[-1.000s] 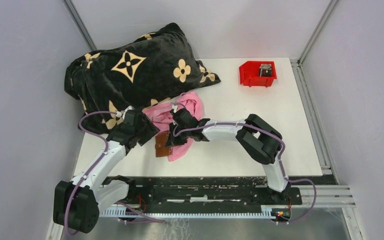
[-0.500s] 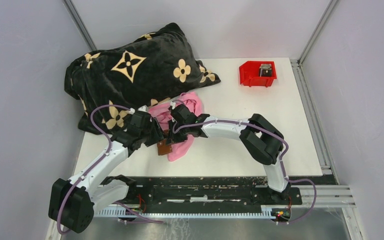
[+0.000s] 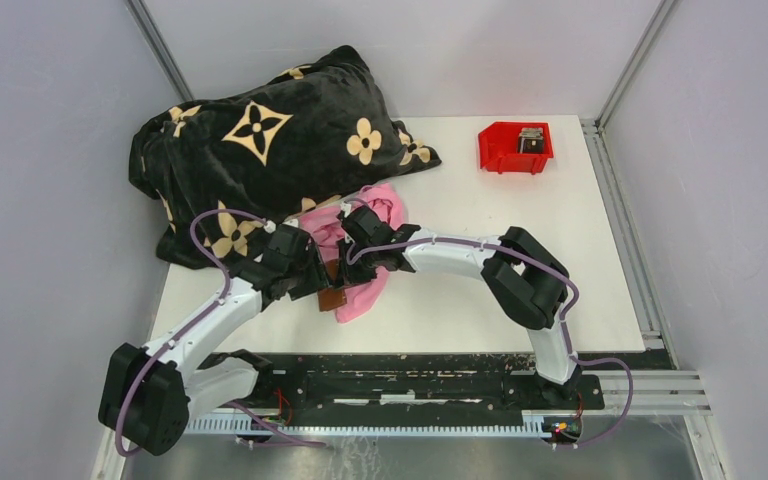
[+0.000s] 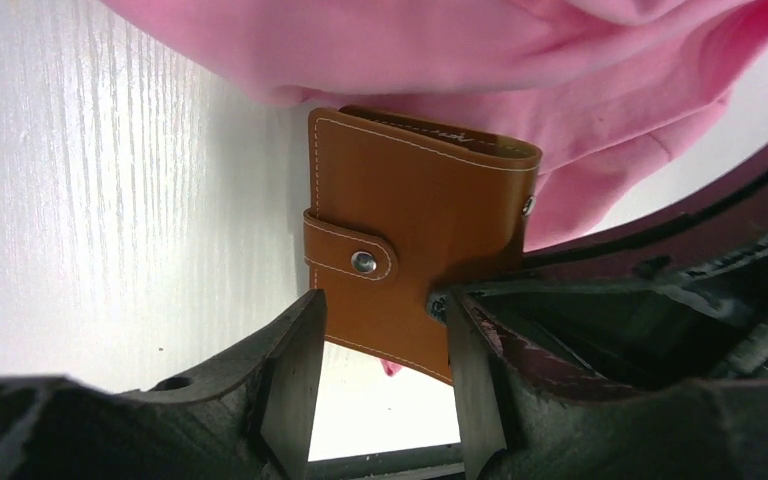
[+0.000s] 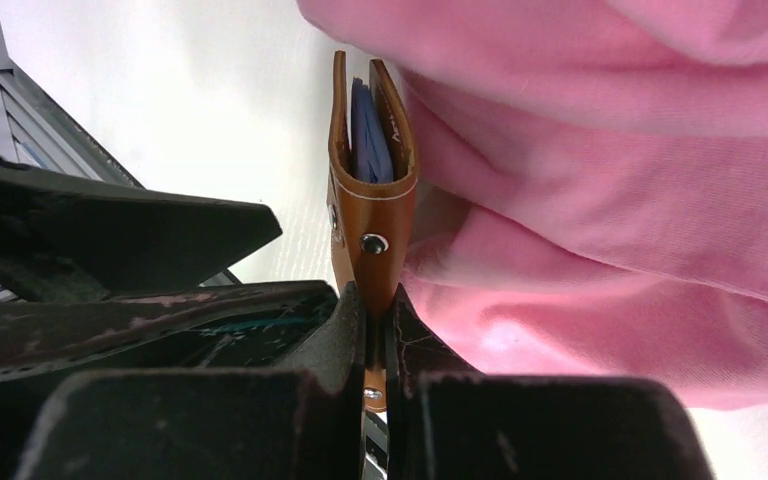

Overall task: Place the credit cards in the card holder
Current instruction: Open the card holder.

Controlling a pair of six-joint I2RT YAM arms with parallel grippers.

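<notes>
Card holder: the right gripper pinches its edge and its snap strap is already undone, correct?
Not quite. The right gripper does pinch the card holder by its edge, but the strap is snapped shut across the front, not undone. The left wrist view shows it.

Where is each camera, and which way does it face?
Top external: above, behind the arms, looking down at the table; both arms show.
Left wrist: on left arm, facing the card holder's snap side; its fingers show.
Right wrist: on right arm, facing the card holder's edge; right gripper shut on it.
Shared: wrist views both show card holder and pink cloth.
</notes>
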